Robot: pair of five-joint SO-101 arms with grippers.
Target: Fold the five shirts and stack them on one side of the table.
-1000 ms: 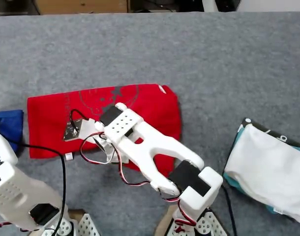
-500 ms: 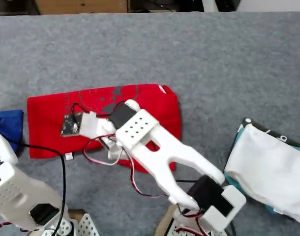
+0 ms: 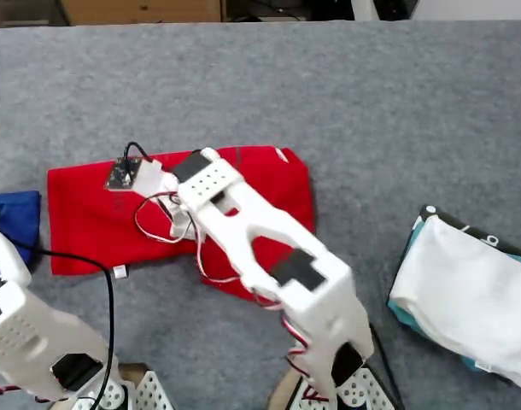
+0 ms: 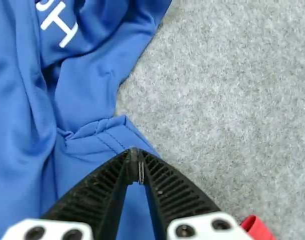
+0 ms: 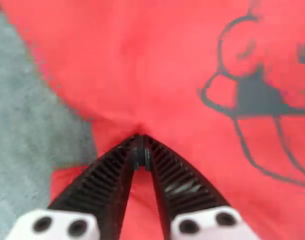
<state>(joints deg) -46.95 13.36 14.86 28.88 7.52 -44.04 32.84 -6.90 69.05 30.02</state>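
A red shirt with a dark printed figure lies flat on the grey table, left of centre. My right arm stretches over it from the near edge, its wrist above the shirt's far left part. In the right wrist view my right gripper is shut, and the red shirt puckers at its tips. A crumpled blue shirt lies at the table's left edge. My left gripper is shut and empty just above the blue shirt.
At the right edge sits a folded white shirt on top of a teal one. The left arm's base stands at the near left corner, with a black cable running past it. Bare grey cloth covers the far half.
My right arm has swung its wrist from the red shirt's near left part toward the far edge. The shirt's outline looks unchanged. The left arm has kept still.
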